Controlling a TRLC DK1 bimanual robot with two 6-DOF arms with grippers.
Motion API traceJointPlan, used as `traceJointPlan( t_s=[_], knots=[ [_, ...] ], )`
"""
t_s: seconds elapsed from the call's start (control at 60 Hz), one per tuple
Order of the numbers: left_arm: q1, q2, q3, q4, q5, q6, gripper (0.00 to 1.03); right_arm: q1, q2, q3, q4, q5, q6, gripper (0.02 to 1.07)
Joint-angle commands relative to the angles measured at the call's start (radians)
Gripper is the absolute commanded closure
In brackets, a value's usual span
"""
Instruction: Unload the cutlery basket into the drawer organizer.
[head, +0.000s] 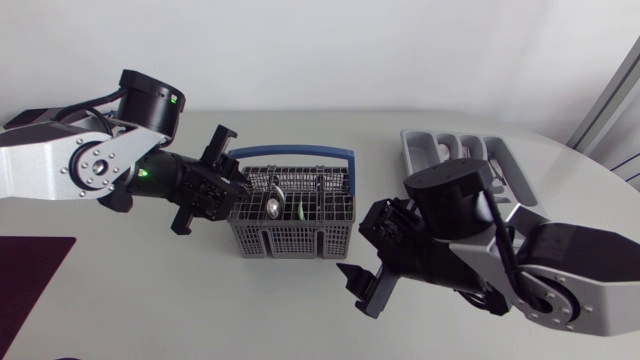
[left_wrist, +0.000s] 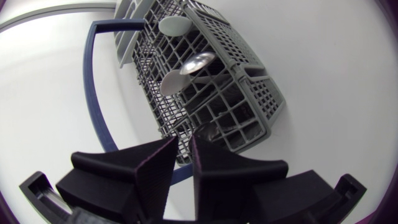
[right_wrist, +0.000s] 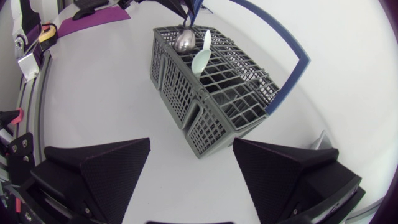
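Observation:
The grey cutlery basket with a blue handle stands mid-table, holding a metal spoon and a pale green spoon. My left gripper is at the basket's left end. In the left wrist view its fingers stand a narrow gap apart, tips right at the basket wall, with nothing seen pinched. My right gripper hangs open, front right of the basket and apart from it. Its wrist view shows the basket ahead with both spoons. The grey drawer organizer lies back right.
A dark purple mat lies at the table's front left edge. My right arm's links cover the table in front of the organizer. Bare white table lies in front of the basket.

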Motion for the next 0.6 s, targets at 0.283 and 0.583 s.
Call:
traceJointPlan(
  t_s=[0.283, 0.583],
  knots=[
    [-0.007, 0.021, -0.056, 0.012, -0.04, 0.031, 0.84, 0.008, -0.022, -0.016, 0.0, 0.004, -0.01, 0.11],
    [-0.015, -0.002, -0.064, 0.012, -0.051, 0.022, 0.86, 0.01, -0.037, -0.029, -0.005, 0.009, -0.004, 0.11]
  ],
)
